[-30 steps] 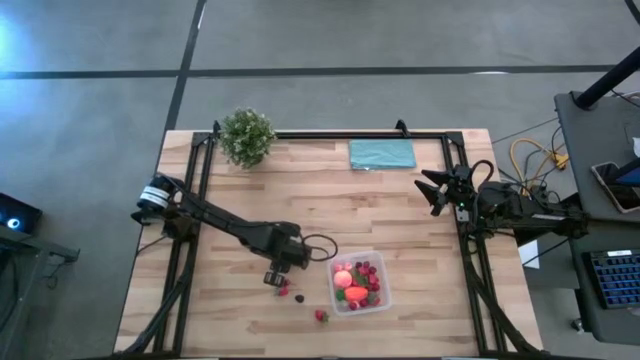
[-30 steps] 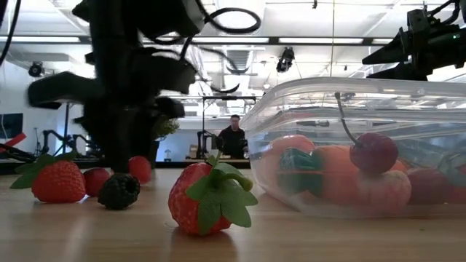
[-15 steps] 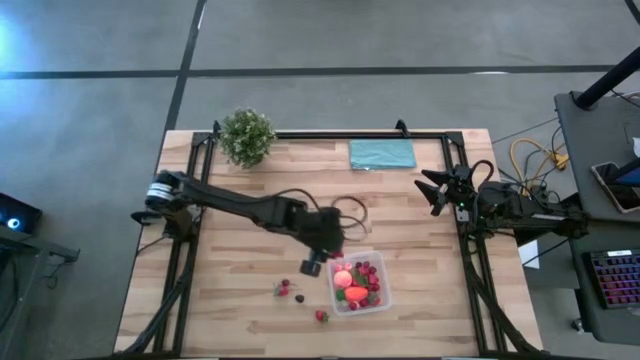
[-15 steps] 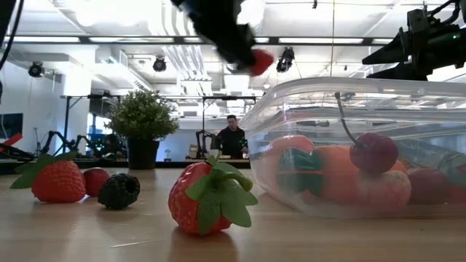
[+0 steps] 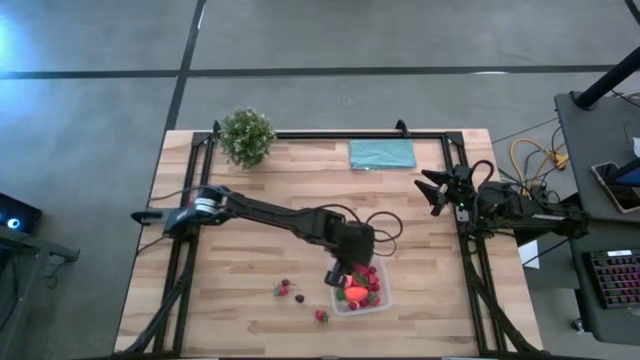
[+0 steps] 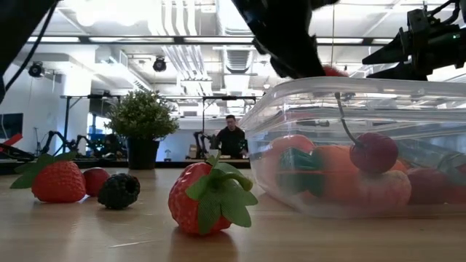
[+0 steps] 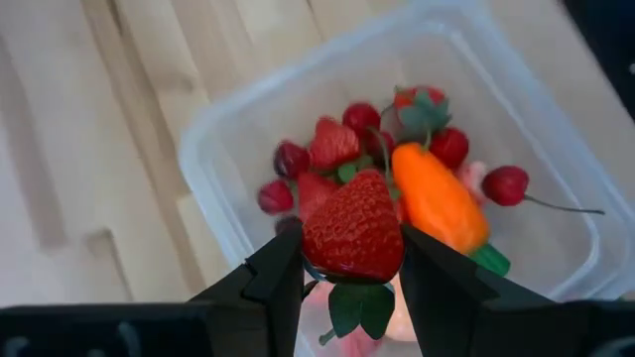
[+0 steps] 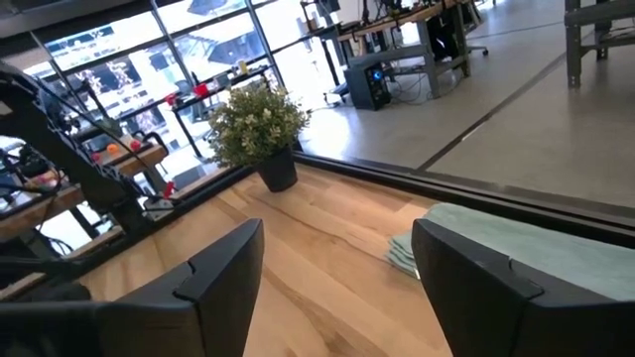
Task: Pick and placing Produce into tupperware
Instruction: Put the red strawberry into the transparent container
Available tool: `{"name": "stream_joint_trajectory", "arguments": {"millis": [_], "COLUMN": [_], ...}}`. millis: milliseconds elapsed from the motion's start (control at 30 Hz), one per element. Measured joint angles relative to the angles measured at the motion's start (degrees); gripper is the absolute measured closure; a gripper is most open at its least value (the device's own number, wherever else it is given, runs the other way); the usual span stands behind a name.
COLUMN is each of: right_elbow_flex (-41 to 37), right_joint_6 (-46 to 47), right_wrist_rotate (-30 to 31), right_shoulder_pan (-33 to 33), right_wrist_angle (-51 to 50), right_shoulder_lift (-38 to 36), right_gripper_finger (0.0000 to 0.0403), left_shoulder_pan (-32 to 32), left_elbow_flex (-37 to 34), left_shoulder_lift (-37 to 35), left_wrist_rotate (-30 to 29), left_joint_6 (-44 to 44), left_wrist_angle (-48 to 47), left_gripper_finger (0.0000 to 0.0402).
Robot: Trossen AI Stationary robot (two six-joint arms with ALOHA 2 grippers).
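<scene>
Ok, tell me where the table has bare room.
Bare wood lies between the plant, the cloth and the left arm. It is crowded near the tub, where loose berries lie and the left gripper holds a strawberry.

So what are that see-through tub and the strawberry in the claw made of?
The tub looks like clear, glossy plastic: its contents show through the walls. The strawberry held in the left gripper seems to be molded plastic or rubber, with a uniform dimpled, slightly shiny skin; which one is unclear.

A glossy red toy strawberry with green leaves (image 7: pixel 353 236) is seen above the clear plastic tupperware tub (image 7: pixel 213 149), where red berries and an orange carrot-shaped piece (image 7: pixel 434 197) are contained.
</scene>
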Motion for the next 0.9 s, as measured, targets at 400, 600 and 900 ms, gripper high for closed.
{"name": "stream_joint_trajectory", "arguments": {"millis": [400, 600, 900], "right_elbow_flex": [0.0, 0.0, 0.0], "right_joint_6": [0.0, 0.0, 0.0], "right_wrist_rotate": [0.0, 0.0, 0.0], "right_shoulder_pan": [0.0, 0.0, 0.0], "right_wrist_angle": [0.0, 0.0, 0.0], "right_shoulder_lift": [0.1, 0.0, 0.0], "right_gripper_finger": [0.0153, 0.0156, 0.0149], "left_shoulder_pan": [0.9, 1.7, 4.2], "left_elbow_flex": [-0.8, -1.2, -2.9], "left_shoulder_lift": [3.0, 3.0, 3.0], "left_wrist_rotate": [3.0, 4.9, 8.6], "left_joint_6": [-15.2, -21.8, -29.8], "left_wrist_angle": [-1.7, -3.6, -5.6], "left_gripper_finger": [0.0274, 0.0274, 0.0274]}}
